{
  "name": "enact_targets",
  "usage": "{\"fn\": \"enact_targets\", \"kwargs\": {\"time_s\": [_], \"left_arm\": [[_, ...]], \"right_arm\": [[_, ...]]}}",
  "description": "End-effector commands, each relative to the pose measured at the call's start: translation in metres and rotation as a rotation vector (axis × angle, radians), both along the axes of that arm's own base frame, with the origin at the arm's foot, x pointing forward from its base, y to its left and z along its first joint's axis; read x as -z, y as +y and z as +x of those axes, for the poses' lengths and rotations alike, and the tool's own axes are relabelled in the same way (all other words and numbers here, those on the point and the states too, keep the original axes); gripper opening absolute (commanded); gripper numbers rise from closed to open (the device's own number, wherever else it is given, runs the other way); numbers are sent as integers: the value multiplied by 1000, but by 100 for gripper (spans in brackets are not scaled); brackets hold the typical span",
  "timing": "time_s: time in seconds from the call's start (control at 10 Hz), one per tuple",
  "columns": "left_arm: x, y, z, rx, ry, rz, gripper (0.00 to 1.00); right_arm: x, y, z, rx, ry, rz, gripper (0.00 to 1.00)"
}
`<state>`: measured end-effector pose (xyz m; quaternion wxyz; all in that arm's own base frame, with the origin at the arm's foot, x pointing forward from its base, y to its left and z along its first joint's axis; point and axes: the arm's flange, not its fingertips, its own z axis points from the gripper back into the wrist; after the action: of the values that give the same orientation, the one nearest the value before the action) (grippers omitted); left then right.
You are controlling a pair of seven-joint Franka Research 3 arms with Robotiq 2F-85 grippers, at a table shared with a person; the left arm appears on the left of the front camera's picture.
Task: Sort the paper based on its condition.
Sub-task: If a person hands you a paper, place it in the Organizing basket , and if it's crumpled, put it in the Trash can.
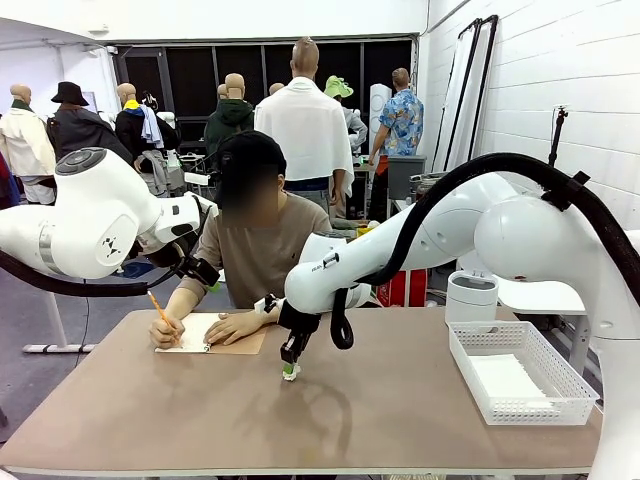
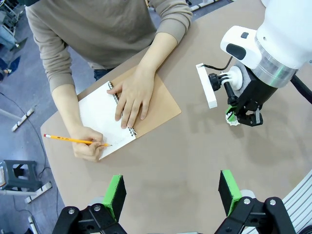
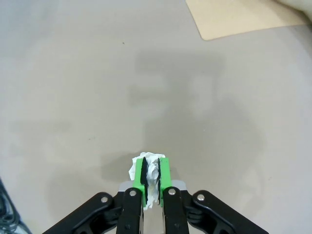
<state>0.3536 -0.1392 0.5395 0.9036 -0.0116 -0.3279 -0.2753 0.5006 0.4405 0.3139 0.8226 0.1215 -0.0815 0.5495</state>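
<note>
- Paper (image 3: 136, 168), crumpled, pinched in right tool (image 3: 152, 163), close to surface (image 3: 73, 73), right of notebook (image 2: 100, 109).
- Left tool (image 2: 171, 176) spread, high over notebook.
- Person's hand (image 2: 132, 97) flat on notebook, other hand (image 2: 87, 146) holding pencil (image 2: 73, 140).

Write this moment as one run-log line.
right gripper: shut on crumpled paper | left gripper: open, above table | person: writing in notebook | basket: holds flat sheet

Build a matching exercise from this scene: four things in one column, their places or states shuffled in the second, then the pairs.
1. right tool
2. left tool
3. pencil
4. white basket

A. open above the table
B. in the person's hand
C. at the table's right end
D. shut on crumpled paper

Pairs: 1-D, 2-A, 3-B, 4-C
</note>
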Motion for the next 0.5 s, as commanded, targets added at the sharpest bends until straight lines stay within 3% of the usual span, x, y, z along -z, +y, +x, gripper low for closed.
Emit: {"fn": "enact_targets", "kwargs": {"time_s": [0.0,0.4], "left_arm": [[1,2,0,0,1,-2,100],[1,2,0,0,1,-2,100]], "right_arm": [[-24,-15,3,72,-42,-49,13],[-121,-106,31,378,-187,-121,13]]}}
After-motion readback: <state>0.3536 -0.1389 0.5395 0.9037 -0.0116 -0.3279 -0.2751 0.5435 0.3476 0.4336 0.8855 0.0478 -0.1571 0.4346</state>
